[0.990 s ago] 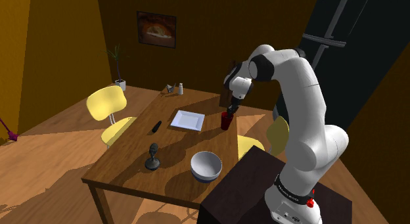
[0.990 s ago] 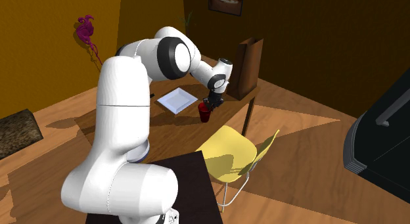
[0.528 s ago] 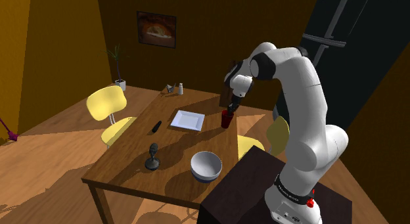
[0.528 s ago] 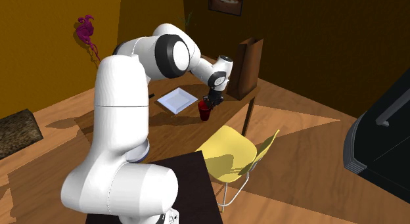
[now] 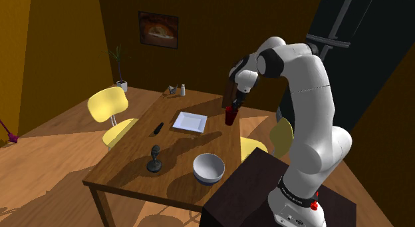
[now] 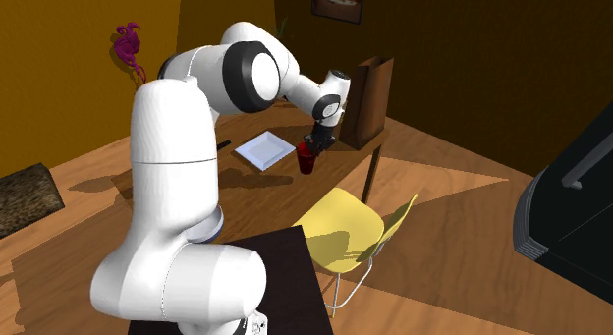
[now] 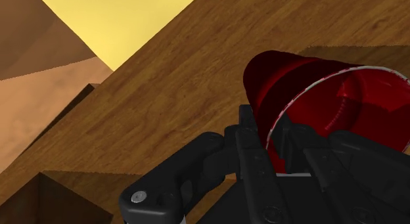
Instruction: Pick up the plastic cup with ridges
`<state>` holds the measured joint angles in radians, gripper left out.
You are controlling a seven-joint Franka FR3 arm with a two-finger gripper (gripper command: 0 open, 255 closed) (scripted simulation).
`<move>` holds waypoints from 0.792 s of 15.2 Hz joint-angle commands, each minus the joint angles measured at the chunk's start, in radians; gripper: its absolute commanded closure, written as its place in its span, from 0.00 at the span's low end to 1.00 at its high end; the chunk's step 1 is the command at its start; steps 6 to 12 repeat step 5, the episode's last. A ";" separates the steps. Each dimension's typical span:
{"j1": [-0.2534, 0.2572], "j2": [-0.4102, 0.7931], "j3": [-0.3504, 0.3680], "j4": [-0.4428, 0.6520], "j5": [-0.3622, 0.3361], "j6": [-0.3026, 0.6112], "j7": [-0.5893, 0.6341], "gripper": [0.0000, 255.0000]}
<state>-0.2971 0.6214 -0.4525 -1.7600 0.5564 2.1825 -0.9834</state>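
Note:
A dark red ridged cup (image 5: 230, 117) hangs just above the wooden table (image 5: 133, 167), near its edge on the shoulder view's right. My black gripper (image 5: 233, 108) is shut on the cup's rim from above. The second exterior view shows the cup (image 6: 306, 163) under the gripper (image 6: 313, 146), clear of the tabletop. In the wrist view the cup (image 7: 309, 91) is tilted with its white-edged rim toward the hand. The gripper (image 7: 274, 145) pinches the wall, one finger outside (image 7: 252, 150) and one inside.
A white square plate (image 5: 190, 121) lies beside the cup. A grey bowl (image 5: 209, 168), a dark figurine (image 5: 154, 159) and a black pen (image 5: 158, 128) sit nearer. A brown paper bag (image 6: 367, 99) stands behind the gripper. Yellow chairs (image 5: 110, 106) (image 6: 344, 230) flank the table.
The arm has risen and the red cup has come up off the table with the gripper, which stays shut on its rim.

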 commanded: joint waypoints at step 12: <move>0.012 -0.037 -0.015 -0.001 -0.022 -0.032 0.020 1.00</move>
